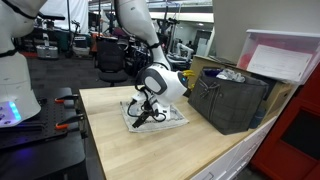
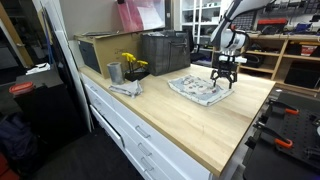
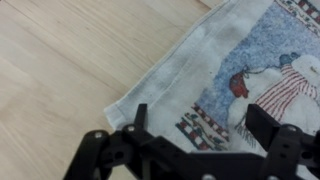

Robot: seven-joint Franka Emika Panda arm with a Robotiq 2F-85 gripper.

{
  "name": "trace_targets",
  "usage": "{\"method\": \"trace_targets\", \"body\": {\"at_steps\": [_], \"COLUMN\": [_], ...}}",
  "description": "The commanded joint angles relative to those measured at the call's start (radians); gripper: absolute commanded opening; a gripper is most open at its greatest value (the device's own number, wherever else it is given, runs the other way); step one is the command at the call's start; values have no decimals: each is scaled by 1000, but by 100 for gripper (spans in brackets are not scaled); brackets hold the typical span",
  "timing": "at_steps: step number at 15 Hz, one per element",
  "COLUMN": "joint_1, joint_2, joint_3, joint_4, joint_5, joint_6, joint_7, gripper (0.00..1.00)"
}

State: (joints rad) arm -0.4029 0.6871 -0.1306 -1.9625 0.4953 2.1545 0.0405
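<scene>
Claw (image 3: 202, 118) spread wide, empty, over printed cloth (image 3: 215, 60).
We judge a shallow pinch could slide it across the countertop (image 3: 60, 60).

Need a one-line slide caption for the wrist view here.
Open gripper over the corner of a printed cloth lying on a light wooden worktop.

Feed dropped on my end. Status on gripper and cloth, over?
Gripper open, empty, right over printed cloth. Cloth spread on wooden table, its corner below the jaws. Nothing between; dark crate stands apart, beside.
</scene>
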Motion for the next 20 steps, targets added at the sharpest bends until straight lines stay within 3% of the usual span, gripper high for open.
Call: {"method": "trace_targets", "body": {"at_steps": [1, 20], "joint_1": [-17, -26], "joint_2": [-17, -14], "joint_3": [-8, 2], "joint_4": [-27, -30], "joint_5": [14, 33], "joint_6": [-2, 15], "joint_7": [-30, -45], "gripper": [100, 100]}}
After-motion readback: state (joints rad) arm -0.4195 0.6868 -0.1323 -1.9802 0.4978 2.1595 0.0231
